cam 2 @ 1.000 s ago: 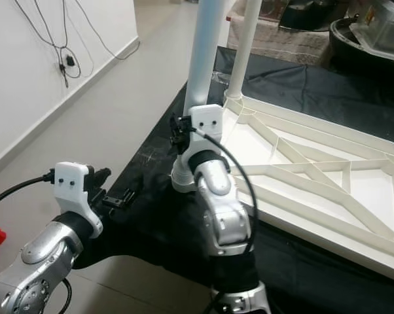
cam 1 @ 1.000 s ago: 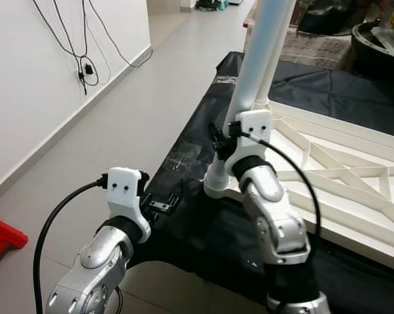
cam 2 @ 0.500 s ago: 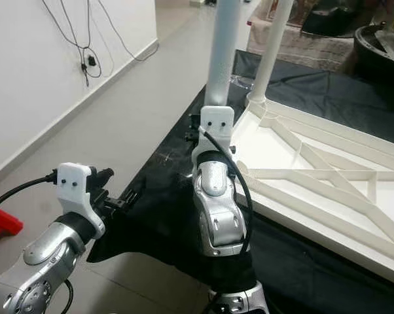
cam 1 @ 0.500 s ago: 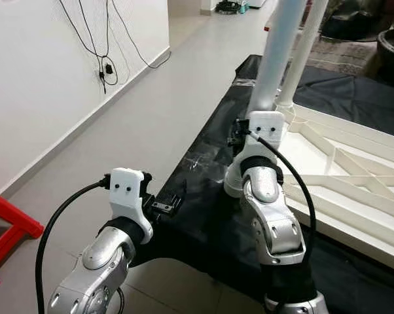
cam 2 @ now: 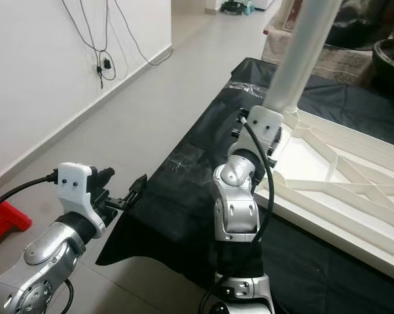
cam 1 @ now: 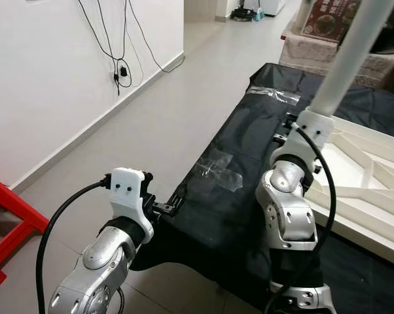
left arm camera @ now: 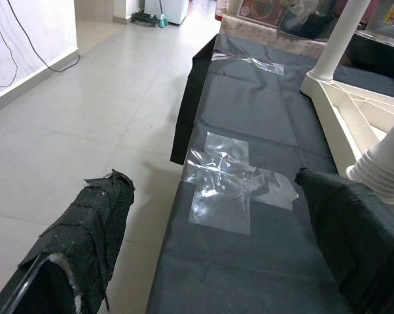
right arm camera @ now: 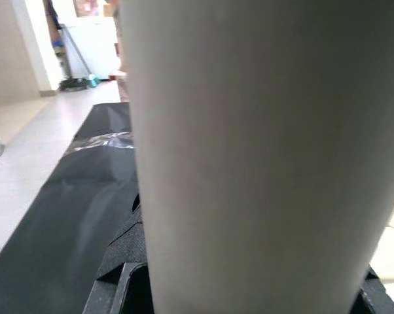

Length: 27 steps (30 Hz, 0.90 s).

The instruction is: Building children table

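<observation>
- At the near left corner of the upturned white children's table (cam 2: 341, 190), which lies underside-up on a black sheet (cam 1: 249, 157), the right tool (cam 1: 300, 134) is clamped partway up a white table leg (cam 2: 300, 55).
- That leg's long axis runs steeply up and away from the right tool, in line with the other leg, so it stands about upright in its corner socket.
- From the right wrist view, the leg (right arm camera: 249, 157) sits between the black fingers (right arm camera: 122, 255), pinched close.
- Off to the left, the left tool (left arm camera: 203, 261) hangs with its fingers spread and holding nothing, over the sheet's edge beside a taped patch (left arm camera: 226, 183).
- My judgement: the right arm is plainly the nearer, and seating the leg turns on twisting it into its socket.
</observation>
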Tool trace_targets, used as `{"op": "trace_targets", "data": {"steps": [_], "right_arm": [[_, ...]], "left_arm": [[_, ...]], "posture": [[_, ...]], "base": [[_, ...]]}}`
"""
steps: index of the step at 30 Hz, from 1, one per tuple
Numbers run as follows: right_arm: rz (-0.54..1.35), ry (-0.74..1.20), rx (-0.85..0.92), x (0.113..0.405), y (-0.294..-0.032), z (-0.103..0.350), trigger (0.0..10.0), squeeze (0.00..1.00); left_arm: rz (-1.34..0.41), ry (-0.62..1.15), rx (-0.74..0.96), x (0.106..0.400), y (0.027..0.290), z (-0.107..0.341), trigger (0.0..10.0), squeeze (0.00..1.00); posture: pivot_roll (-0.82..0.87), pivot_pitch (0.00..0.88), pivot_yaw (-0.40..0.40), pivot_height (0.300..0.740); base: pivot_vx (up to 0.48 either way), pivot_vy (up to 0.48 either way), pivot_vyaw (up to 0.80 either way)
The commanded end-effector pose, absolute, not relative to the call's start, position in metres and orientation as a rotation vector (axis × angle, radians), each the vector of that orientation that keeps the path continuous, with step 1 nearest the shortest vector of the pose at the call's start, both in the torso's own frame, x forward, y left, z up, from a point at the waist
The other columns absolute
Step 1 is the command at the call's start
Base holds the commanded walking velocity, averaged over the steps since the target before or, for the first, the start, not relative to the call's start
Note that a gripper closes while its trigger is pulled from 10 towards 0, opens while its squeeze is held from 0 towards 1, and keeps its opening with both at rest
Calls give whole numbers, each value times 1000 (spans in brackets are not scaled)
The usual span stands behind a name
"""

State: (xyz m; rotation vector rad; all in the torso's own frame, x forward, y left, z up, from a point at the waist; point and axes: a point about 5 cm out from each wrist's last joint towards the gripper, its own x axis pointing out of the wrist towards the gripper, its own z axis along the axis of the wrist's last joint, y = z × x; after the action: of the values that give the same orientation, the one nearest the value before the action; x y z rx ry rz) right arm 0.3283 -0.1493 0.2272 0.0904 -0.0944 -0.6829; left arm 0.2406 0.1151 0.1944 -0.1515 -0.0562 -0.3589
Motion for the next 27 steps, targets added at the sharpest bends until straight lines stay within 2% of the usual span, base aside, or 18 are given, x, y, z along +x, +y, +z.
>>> {"op": "trace_targets", "data": {"steps": [1,14,27], "right_arm": [[-730,151,191,329,-132,191,10000,0],[-797,214,252,326,-132,186,10000,0],[-849,176,272,316,-133,188,10000,0]], "left_arm": [[-353,-41,-145,242,116,190,10000,0],[-358,-39,-141,241,116,189,10000,0],[-442,-17,-128,236,108,187,10000,0]], "posture": [[150,154,-36,740],[152,153,-32,740],[160,154,-21,740]], "base": [[0,0,0],[0,0,0],[0,0,0]]}}
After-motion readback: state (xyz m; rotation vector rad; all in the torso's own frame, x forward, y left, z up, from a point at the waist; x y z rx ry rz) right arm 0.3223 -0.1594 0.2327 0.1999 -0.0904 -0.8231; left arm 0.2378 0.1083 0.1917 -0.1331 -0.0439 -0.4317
